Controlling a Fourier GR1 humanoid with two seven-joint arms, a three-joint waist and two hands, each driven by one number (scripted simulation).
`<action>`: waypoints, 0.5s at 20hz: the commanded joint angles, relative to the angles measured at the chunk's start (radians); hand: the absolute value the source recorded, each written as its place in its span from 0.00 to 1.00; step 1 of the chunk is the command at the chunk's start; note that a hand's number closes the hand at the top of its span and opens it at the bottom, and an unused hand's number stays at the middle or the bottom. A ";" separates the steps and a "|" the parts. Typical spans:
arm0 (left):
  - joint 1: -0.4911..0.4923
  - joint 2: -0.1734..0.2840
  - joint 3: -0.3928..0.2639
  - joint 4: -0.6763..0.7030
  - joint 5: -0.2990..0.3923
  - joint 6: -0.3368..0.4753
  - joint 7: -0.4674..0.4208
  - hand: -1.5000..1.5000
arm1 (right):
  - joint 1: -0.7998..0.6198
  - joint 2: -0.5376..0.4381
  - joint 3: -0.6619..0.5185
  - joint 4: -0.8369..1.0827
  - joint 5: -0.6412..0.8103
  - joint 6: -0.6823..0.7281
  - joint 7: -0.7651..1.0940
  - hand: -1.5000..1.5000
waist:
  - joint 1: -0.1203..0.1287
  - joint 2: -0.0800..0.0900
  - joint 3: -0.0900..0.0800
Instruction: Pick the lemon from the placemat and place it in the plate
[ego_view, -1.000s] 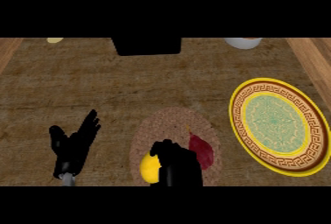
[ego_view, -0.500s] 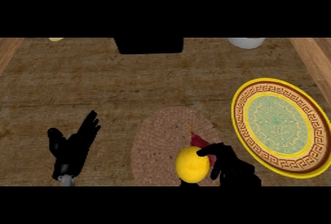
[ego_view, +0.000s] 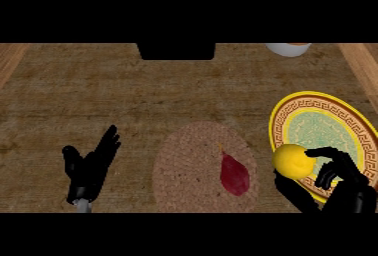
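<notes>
A brown, rough-grained wooden counter (ego_view: 133, 95) fills the view. Lighter wooden strips (ego_view: 363, 60) border its left and right sides. A black box-shaped object (ego_view: 177, 51) sits at the far edge.

One lemon (ego_view: 294, 161), one plate (ego_view: 347, 108), one placemat (ego_view: 188, 165)

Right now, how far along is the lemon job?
Pickup looks done: the lemon is off the placemat, leaving a red item there. In hand: the right hand curls round the lemon over the plate's near rim. Left: lowering and releasing it in the plate. The left hand rests open at lower left.
</notes>
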 joint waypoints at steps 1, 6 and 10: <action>-0.036 -0.016 -0.008 0.058 -0.020 0.003 -0.015 0.50 | -0.053 -0.117 -0.144 0.099 -0.248 -0.147 -0.066 1.00 | 0.006 0.004 -0.002; -0.066 0.016 0.029 0.026 0.002 -0.003 0.051 0.50 | -0.159 -0.220 -0.207 0.316 -0.561 -0.220 -0.275 1.00 | 0.017 0.005 -0.001; -0.062 0.014 0.026 0.047 0.014 -0.036 0.033 0.50 | -0.168 -0.242 -0.224 0.469 -0.798 -0.259 -0.542 1.00 | 0.013 0.004 -0.001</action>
